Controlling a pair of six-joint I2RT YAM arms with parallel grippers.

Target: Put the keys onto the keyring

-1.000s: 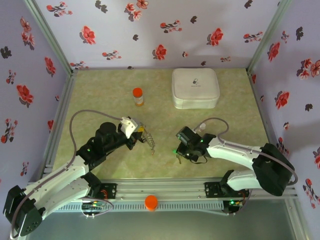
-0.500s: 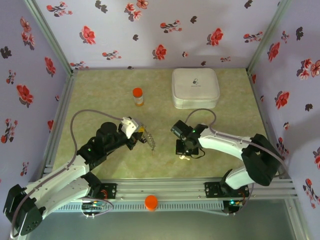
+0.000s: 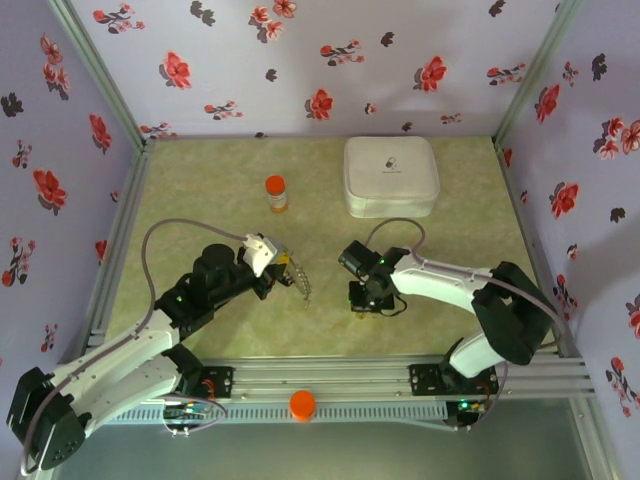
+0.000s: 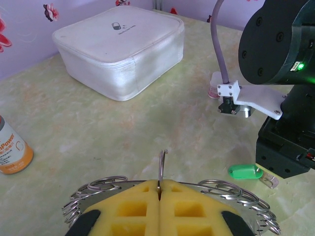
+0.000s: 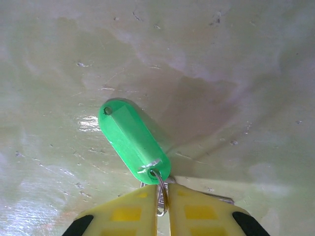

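Your right gripper (image 3: pixel 365 298) has slid left and farther out since a second ago. Its yellow pads (image 5: pixel 133 214) stand slightly apart around the small split ring of the green key (image 5: pixel 134 143), which lies flat on the table (image 3: pixel 450 240). Your left gripper (image 4: pixel 160 196) hasn't moved, clamped on the keyring (image 4: pixel 162 167), raised near table centre, well left of the key.

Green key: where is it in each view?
Top external: at the right gripper's tips, low centre; too small to make out.
Left wrist: green key lower right, on the table by the right gripper.
Right wrist: centre, its ring between the fingertips.
Shared landmark: the right gripper.
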